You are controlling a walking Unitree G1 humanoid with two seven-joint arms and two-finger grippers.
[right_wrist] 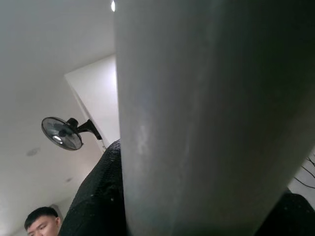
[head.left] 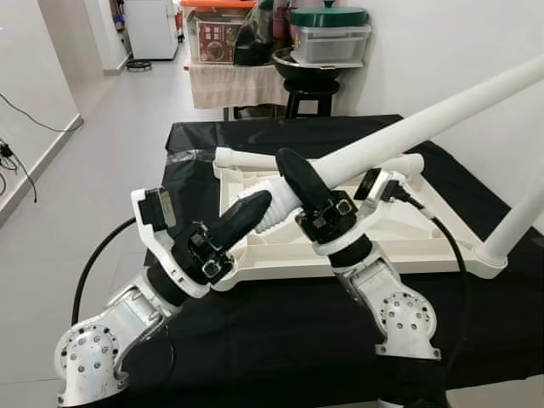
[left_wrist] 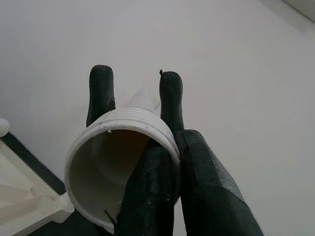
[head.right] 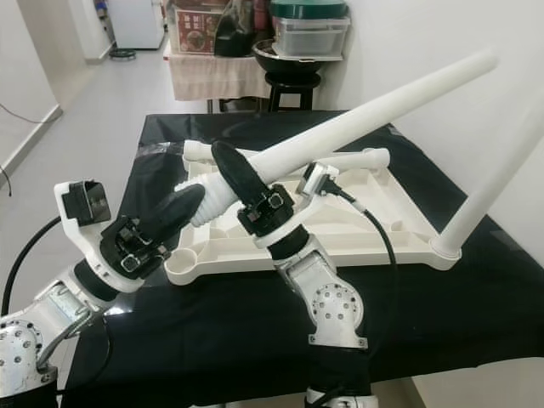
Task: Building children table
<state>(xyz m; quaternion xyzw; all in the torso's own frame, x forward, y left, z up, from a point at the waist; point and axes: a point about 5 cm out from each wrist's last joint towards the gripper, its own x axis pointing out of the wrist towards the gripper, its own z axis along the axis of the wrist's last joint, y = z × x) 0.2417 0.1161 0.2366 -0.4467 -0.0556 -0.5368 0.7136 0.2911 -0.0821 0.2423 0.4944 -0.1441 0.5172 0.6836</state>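
Both grippers, left [head.left: 246, 214] and right [head.left: 299, 180], pinch the white leg [head.left: 399, 136], the left at its threaded end and the right farther up the smooth shaft, above the upturned tabletop [head.left: 399, 238] on your desk [head.left: 280, 331]. Its long free end may lever it loose, or cross-thread.

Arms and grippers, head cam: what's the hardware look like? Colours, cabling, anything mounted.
Both arms are silver metal with round perforated joint housings and black cuffs at the wrists. The left gripper and right gripper each have two long, black, textured fingers on a white mount. Each wrist carries a small black camera module in a white bracket. Black cables run along both arms.
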